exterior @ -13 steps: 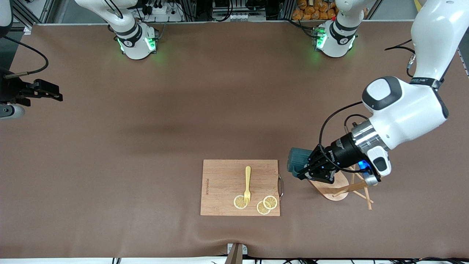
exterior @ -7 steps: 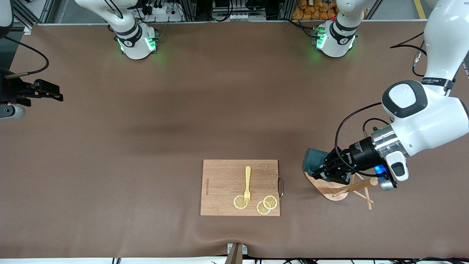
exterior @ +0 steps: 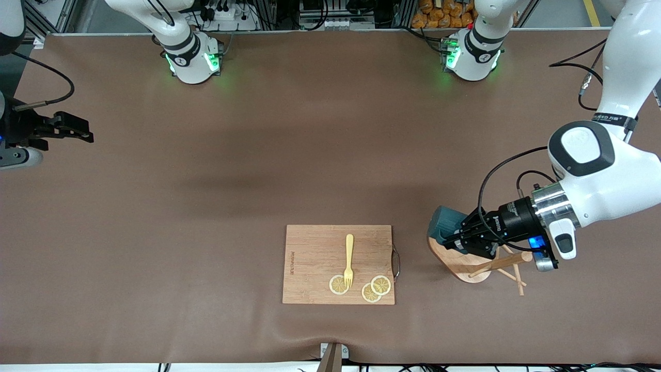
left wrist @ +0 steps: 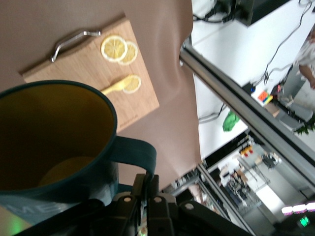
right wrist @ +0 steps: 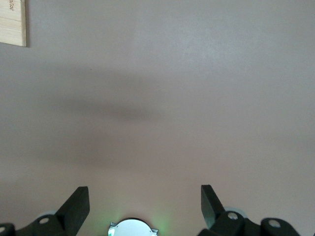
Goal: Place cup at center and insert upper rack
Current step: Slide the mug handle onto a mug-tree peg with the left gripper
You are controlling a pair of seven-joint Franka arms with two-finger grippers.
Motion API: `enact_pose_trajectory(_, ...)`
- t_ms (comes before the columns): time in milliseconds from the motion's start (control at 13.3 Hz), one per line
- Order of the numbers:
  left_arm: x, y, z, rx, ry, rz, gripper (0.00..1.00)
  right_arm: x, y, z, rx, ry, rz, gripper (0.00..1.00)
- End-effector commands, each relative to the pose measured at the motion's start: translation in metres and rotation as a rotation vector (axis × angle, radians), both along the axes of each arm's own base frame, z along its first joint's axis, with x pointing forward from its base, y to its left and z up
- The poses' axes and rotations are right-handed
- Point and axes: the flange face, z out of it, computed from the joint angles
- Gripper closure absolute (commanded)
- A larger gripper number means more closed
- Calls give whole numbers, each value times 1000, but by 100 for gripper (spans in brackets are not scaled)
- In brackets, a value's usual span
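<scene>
The left claw point(exterior: 457, 238) is over the oval base of the upper rack point(exterior: 461, 260), pinching the cup point(exterior: 442, 225) at its handle; the cup lies tipped on its side in the air above the end of that base that points toward the cutting board point(exterior: 315, 258). In the left wrist view the cup point(left wrist: 54, 142) shows a dark teal outside, a tan-yellow inside and pale lettering low on its wall, too cut off to read. The upper rack stands on the brown surface point(exterior: 206, 206) just beside the cutting board, toward the left arm's end, its thin peg arms spreading away from the board. On the cutting board lie a yellow fork point(exterior: 349, 259) and three lemon slices point(exterior: 381, 284), the fork's tines resting on one slice; a small line of print runs along the board's edge toward the right arm's end, too small to read, and a metal handle point(exterior: 396, 262) sits on the edge nearest the rack. The right claw point(right wrist: 142, 206) waits with its fingers spread, well apart from the cutting board at the right arm's end of the surface.
</scene>
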Motion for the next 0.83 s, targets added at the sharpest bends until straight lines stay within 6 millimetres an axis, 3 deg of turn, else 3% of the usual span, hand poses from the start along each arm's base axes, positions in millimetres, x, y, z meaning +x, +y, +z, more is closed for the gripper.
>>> enact_pose_trajectory(0, -4, 31, -3, -81, 2, -55, 100, -1, 0, 11, -7, -19, -2, 0)
enact_pose_trajectory(751, -1, 75, -41, -175, 17, -105, 100, -2, 10, 19, -11, -37, 9, 0)
